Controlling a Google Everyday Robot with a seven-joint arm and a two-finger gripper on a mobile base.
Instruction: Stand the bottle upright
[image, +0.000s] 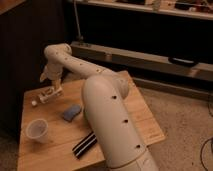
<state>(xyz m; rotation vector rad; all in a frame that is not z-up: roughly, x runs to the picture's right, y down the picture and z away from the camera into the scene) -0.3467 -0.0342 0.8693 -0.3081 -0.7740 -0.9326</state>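
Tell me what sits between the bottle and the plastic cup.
Nothing: bare tabletop in the camera view; the blue sponge lies off to the side. The gripper hangs just above the bottle.

Tabletop (55, 150), contents by position:
- Gripper (50, 84): over the far left corner.
- Bottle (50, 94): lying on its side, just below the gripper.
- Pad (71, 112): nearer, right of the gripper.
- Cup (37, 130): upright, well forward of the gripper.
- Flat bar (85, 145): front, right of the cup.
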